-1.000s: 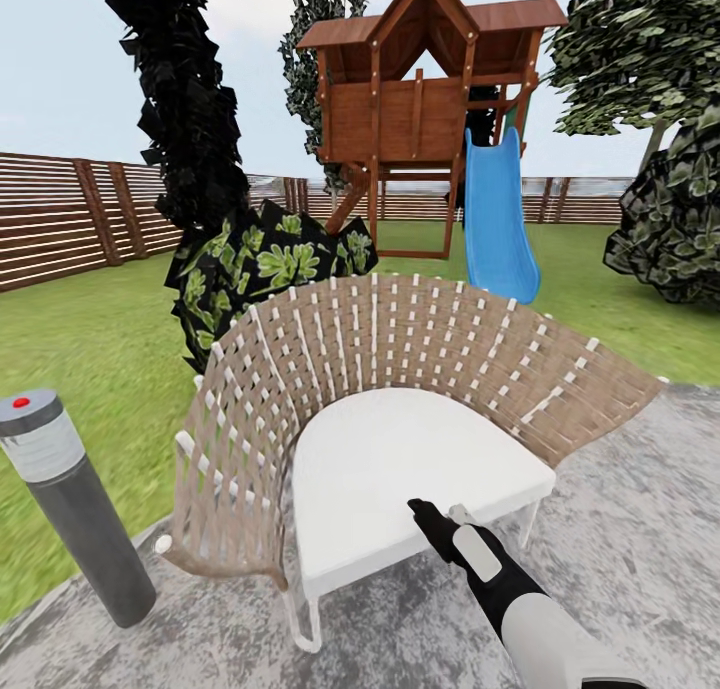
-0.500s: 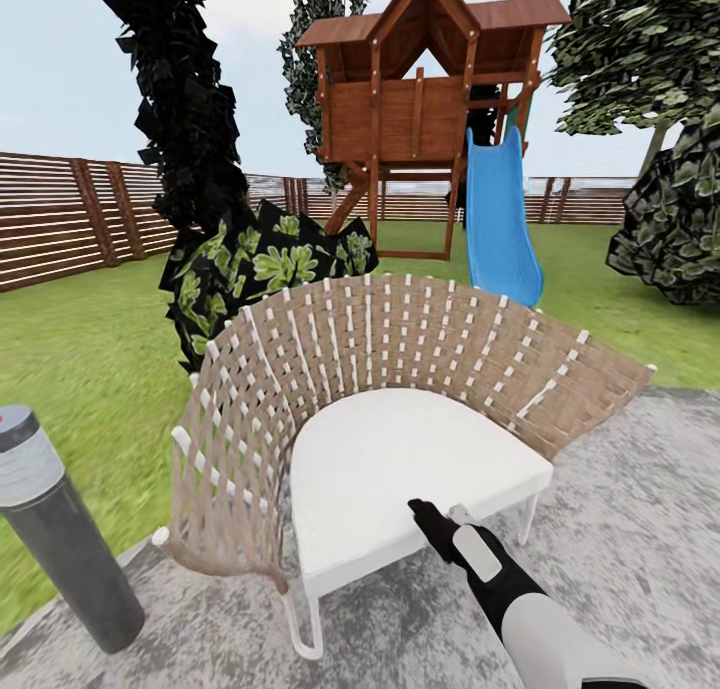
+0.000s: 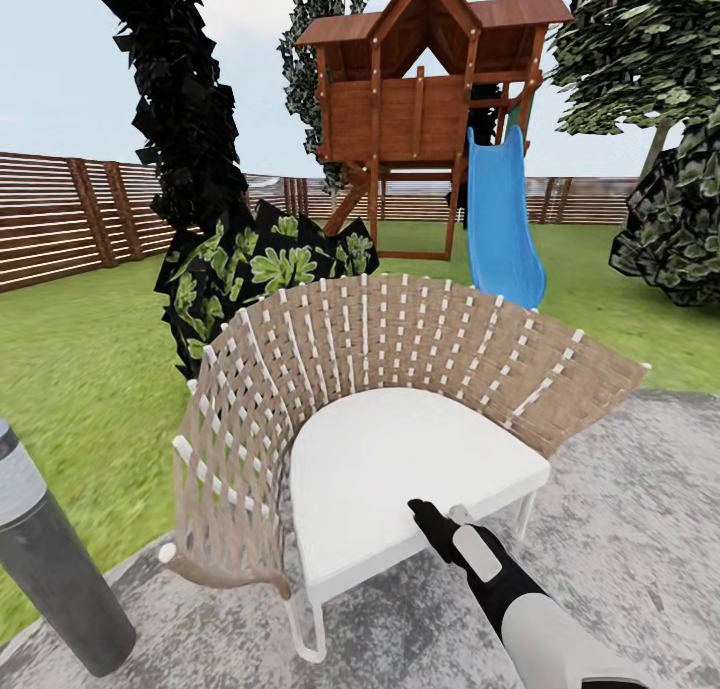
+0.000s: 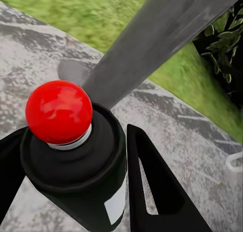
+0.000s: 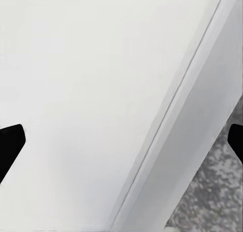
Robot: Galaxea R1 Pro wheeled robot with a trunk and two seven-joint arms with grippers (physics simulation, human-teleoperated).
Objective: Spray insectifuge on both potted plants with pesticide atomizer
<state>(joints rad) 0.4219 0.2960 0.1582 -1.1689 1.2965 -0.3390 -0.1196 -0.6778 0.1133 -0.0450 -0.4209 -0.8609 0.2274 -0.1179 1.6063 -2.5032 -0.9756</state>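
- Grey paving [image 3: 620, 529] and lawn [image 3: 90, 369] of the garden lie under and around me, and that is where the atomizer is too.
- The atomizer [image 4: 76, 171] is a dark bottle with a pale label and a round red cap [image 4: 58, 110]. It sits between the fingers of the left gripper [image 4: 73, 151], which I judge to be clamped on it.
- Its cap end faces the wrist camera, so its long axis seems to run roughly along the fingers.
- Just beyond it in the left wrist view a grey bollard [image 4: 167, 35] slants over the paving edge. In the head view the same bollard [image 3: 50, 579] stands at my left.
- The right gripper [image 3: 432, 517] hangs over the front edge of the white cushion [image 3: 400, 459], fingers wide apart and holding nothing.
- The cushion belongs to a woven chair [image 3: 400, 339] straight ahead of me.
- Behind it are a dark leafy bush [image 3: 260, 269], a wooden playhouse [image 3: 420, 109] with a blue slide [image 3: 500, 219], and a slatted fence [image 3: 60, 219].
- My judgement: the pickup is done and the spraying is not yet begun. The left arm carries the bottle, so I must turn the base to find the potted plants and bring them in front of that arm.
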